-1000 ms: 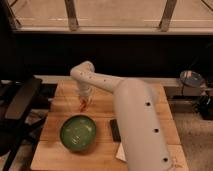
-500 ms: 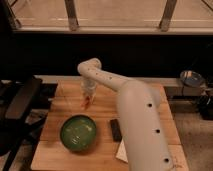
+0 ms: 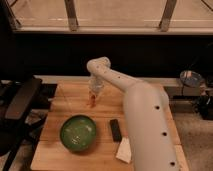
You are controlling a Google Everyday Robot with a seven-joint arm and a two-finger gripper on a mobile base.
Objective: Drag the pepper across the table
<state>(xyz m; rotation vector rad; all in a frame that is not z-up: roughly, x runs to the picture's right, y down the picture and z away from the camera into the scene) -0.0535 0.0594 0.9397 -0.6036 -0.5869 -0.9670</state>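
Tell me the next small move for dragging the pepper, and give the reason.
Probably keep sliding sideways along the table at the same height. The gripper sits low over the far part of the table, right at the pepper, which lies on the wood beyond the green bowl. Bare wood shows to either side.

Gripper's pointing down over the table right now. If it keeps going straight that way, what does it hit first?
Probably the small orange-red pepper directly under the gripper, then the light-brown wooden table. Contact may already exist; depth is unclear.
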